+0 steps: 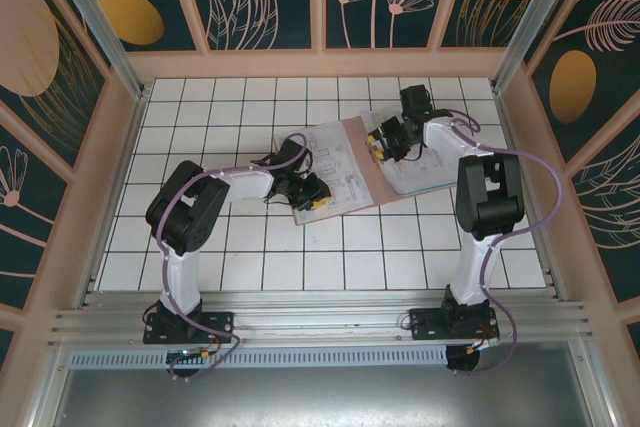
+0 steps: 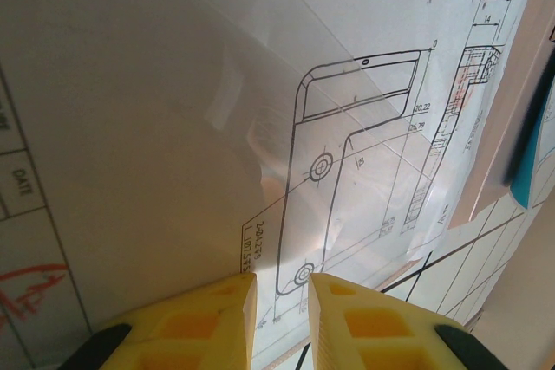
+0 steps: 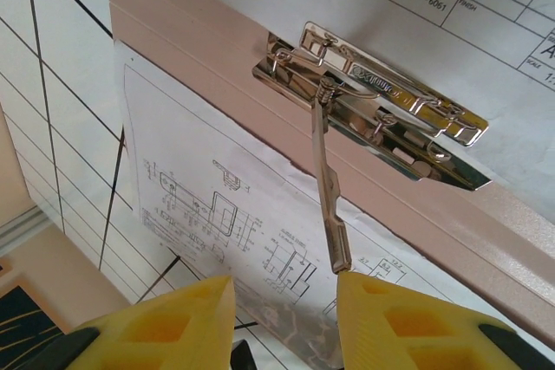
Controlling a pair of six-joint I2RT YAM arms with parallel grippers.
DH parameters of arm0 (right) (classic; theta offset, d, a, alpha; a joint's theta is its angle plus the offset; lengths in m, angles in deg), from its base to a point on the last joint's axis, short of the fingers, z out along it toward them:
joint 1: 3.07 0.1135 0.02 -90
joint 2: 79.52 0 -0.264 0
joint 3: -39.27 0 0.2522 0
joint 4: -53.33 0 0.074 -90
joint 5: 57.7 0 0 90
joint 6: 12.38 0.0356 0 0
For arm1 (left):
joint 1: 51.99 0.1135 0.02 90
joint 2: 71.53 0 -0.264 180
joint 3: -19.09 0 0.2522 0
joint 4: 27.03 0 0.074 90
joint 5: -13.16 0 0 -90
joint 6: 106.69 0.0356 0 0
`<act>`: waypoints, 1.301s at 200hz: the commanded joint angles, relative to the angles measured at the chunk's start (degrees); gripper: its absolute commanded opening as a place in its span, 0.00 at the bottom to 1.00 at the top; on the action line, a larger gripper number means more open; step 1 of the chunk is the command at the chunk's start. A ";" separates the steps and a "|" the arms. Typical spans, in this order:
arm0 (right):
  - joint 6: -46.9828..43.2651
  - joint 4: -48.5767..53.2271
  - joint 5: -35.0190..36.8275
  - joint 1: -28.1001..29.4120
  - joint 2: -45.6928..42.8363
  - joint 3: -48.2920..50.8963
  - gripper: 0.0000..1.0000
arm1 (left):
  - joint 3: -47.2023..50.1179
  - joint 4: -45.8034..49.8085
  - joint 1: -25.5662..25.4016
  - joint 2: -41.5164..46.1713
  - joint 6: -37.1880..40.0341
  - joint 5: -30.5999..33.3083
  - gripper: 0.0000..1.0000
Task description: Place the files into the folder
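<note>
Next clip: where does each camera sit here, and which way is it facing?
Top external: above and behind the bases, looking down on the tiled table; both arms, the left gripper and right gripper show.
Left wrist: on the left arm, facing along its yellow fingers, close onto a printed sheet.
Right wrist: on the right arm, looking past its yellow fingers at the folder and its metal clip.
Shared: top external and right wrist both show the folder.

High rear overview, wrist views close above folder (image 3: 199,58)
</note>
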 commanded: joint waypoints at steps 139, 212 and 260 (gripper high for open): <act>2.57 -4.11 1.53 -0.02 0.91 3.07 0.13 | -1.35 1.97 0.35 -1.45 1.11 0.06 0.25; 1.70 -4.08 1.73 -0.25 0.81 5.10 0.03 | -1.00 2.06 0.37 -1.36 0.98 0.11 0.25; -1.94 -7.39 2.86 -1.67 -0.32 12.84 0.01 | 0.21 1.91 0.36 -0.74 0.78 0.33 0.24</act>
